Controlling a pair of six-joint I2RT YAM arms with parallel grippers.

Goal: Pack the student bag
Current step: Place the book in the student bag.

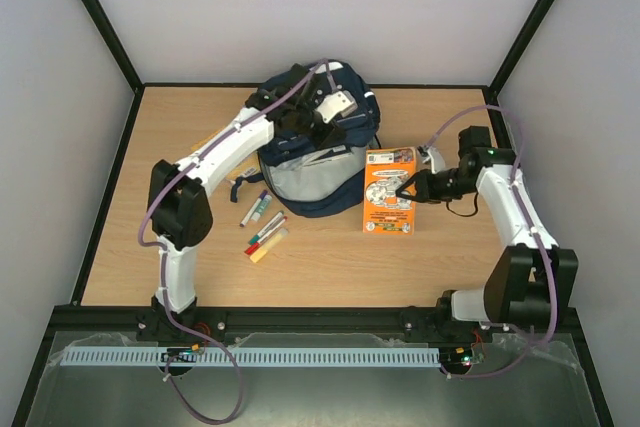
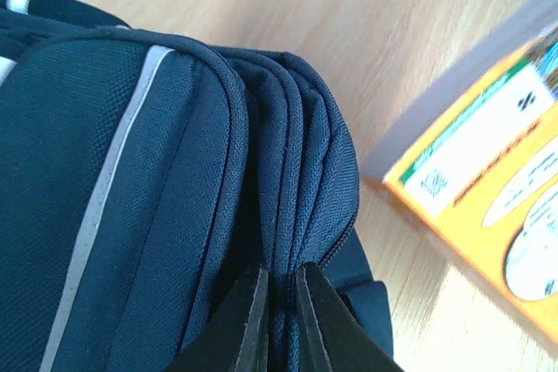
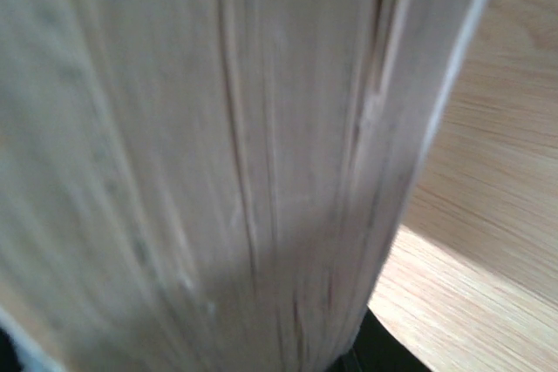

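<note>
The navy student bag [image 1: 315, 152] lies at the back middle of the table, its main pocket open towards me and showing grey lining. My left gripper [image 1: 335, 112] is over the bag's far side. In the left wrist view its jaws [image 2: 279, 298] are pinched on a fold of the bag's fabric [image 2: 131, 172] by the zip seam. An orange book [image 1: 390, 192] lies just right of the bag. My right gripper [image 1: 410, 187] is shut on the book's right edge. The book's page edges [image 3: 218, 163] fill the right wrist view and hide the fingers.
Several marker pens [image 1: 262, 225] lie on the table left of the bag's opening. A small white part of my right gripper shows beside the book. The orange book also shows in the left wrist view [image 2: 497, 198], tilted beside the bag.
</note>
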